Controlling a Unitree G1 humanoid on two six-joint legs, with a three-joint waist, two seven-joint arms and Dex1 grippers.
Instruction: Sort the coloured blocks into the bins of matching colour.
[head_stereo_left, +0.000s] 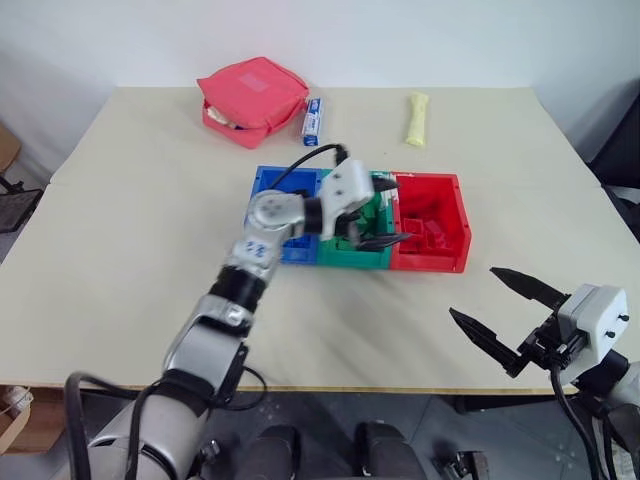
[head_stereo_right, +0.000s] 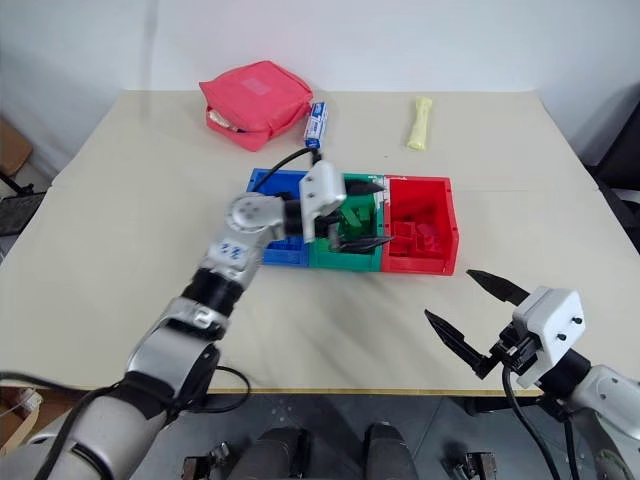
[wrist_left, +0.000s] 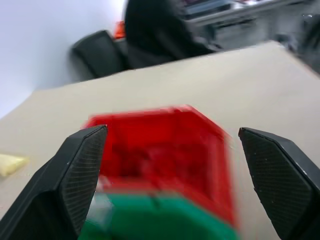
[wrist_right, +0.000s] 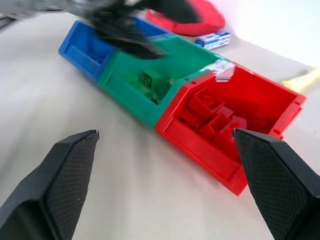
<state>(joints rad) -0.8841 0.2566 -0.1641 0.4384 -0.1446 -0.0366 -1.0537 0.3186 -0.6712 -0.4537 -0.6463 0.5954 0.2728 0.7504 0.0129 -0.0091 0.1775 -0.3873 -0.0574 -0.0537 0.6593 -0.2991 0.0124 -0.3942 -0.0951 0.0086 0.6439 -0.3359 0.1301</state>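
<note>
Now — bins: three joined open-top boxes in a row mid-table, blue bin (head_stereo_right: 272, 185), green bin (wrist_right: 177, 62), red bin (head_stereo_right: 420, 225); hard glossy plastic, straight walls, placed side by side so each colour has its own slot.
Left gripper (head_stereo_right: 358, 214): over the green bin, pointing level across it toward the red one; fingers spread wide, nothing between them — judged the pose of a drop just made or a reach not yet closed.
Right gripper (head_stereo_right: 470, 315): near the table's front edge, well apart from the bins; fingers spread, empty; likely parked clear of the other arm's work.
Green blocks (wrist_right: 150, 82): several lying in the green bin, studded tops, small squared bricks.
Red blocks (wrist_right: 210, 112): a loose heap in the red bin, same studded moulding.
Blue blocks: cannot tell — the arm covers much of the blue bin.
Table (head_stereo_left: 130, 220): pale, matte, flat; no loose block seen on it, so sorting looks near done.
Pouch (head_stereo_left: 252, 100): pink-red fabric, soft, at the far edge.
Tube (head_stereo_left: 313, 120): blue-white, beside the pouch.
Yellow roll (head_stereo_left: 416, 118): pale, soft-looking, far side.
</note>
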